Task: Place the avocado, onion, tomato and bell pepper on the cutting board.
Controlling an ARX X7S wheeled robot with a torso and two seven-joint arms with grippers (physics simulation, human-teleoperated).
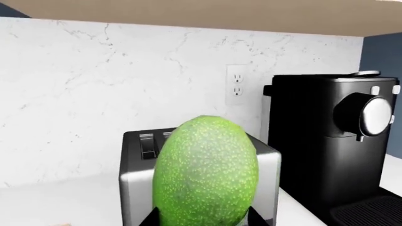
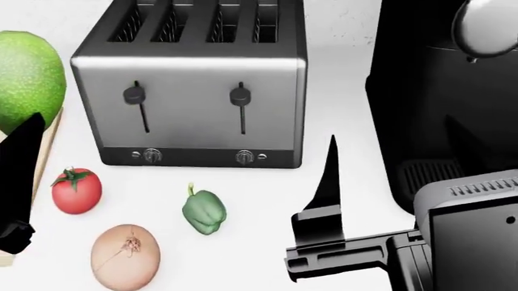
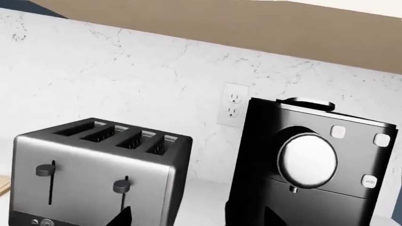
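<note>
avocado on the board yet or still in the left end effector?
Held. The avocado sits upright between the left end effector's fingers, well above the counter.

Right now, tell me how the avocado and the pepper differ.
The avocado is big, bright green and smooth-shaped; the pepper is small, darker and lobed. The avocado is held in the left pincer; the pepper lies on the counter before the toaster. Both are green.

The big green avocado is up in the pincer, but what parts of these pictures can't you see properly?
- Light wooden cutting board: head view, only a sliver shows; the left pincer and the frame edge hide the rest.
- Large bright-green mottled avocado: left wrist view, bottom cut off by the edge.
- Right pincer: right wrist view, only finger tips show.
- Black coffee machine: head view, top cut off.
</note>
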